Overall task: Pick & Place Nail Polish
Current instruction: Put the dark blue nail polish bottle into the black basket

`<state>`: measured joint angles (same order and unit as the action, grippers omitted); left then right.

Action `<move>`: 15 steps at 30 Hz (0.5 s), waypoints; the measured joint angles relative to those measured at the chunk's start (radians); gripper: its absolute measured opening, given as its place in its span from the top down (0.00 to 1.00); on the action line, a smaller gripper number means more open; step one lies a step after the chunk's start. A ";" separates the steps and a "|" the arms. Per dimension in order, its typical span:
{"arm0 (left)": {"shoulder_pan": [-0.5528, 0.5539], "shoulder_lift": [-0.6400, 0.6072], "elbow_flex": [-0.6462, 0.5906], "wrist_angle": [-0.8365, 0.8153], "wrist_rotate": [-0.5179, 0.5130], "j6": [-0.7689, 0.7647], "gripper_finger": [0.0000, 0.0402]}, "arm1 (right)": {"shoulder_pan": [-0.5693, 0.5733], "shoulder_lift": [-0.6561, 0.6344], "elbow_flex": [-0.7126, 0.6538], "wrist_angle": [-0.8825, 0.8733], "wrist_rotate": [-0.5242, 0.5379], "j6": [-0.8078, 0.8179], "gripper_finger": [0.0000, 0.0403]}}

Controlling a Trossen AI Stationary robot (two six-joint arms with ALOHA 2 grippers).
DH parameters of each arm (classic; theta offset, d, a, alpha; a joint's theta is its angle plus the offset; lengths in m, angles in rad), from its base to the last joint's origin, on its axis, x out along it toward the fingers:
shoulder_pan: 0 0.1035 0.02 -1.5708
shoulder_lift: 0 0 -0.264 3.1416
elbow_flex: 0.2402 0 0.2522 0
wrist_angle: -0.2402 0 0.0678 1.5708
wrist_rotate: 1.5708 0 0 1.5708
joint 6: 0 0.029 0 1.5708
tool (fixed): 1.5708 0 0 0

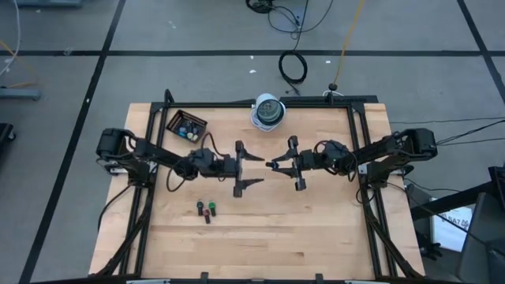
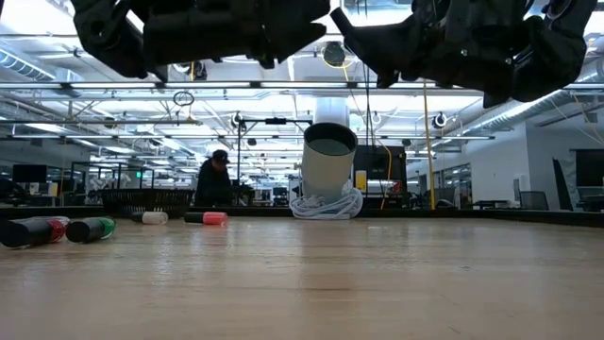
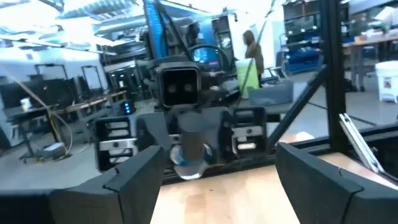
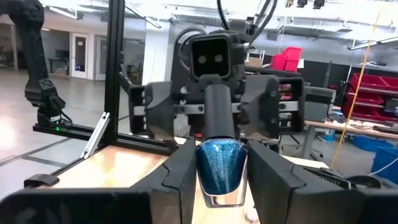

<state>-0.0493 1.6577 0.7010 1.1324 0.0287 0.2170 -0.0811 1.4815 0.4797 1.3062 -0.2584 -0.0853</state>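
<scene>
On the left side of the table point(image 1: 260, 244), the black tray point(image 1: 187, 126) sits near the back corner with a few little bottles in it. A few more nail polish bottles point(image 1: 206, 210), red and green among them, lie on their sides toward the front, close together.

The left gripper point(image 1: 251, 166) hangs over the middle of the table with its fingers spread wide and nothing in them. Facing it, the right gripper point(image 4: 221, 168) is squeezed on a blue glittery bottle point(image 4: 220, 167). Its fingers press the sides of the glass body, with the dark cap point(image 4: 219, 112) pointing at the left gripper.

I think this bottle is tiny, light and hard. Glass is smooth and slippery and could crack if dropped. The free cap looks like the best place for the left gripper to take hold.

The table is flat, pale wood. A white cup-like thing point(image 1: 267, 111) stands at the back. Beyond is a big workshop, with a person point(image 2: 213, 178) far off.
</scene>
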 joint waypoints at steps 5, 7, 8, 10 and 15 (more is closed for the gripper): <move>-0.010 0.015 0.022 0.045 -0.002 0.017 0.26 | 0.017 0.000 0.017 -0.003 0.000 0.009 0.74; -0.010 0.039 0.050 0.041 -0.002 0.017 0.26 | 0.024 0.000 0.024 -0.011 0.000 0.000 0.74; -0.010 0.057 0.070 0.041 -0.001 0.017 0.26 | 0.026 0.000 0.028 -0.018 0.001 -0.006 0.74; -0.005 0.093 0.103 0.040 0.000 0.017 0.26 | 0.031 0.000 0.030 -0.026 0.000 -0.006 0.74; -0.005 0.160 0.158 0.037 0.001 0.031 0.26 | 0.031 0.000 0.030 -0.041 0.000 -0.006 0.74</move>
<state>-0.0540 1.8177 0.8592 1.1696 0.0299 0.2481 -0.0502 1.4818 0.5095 1.2656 -0.2589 -0.0917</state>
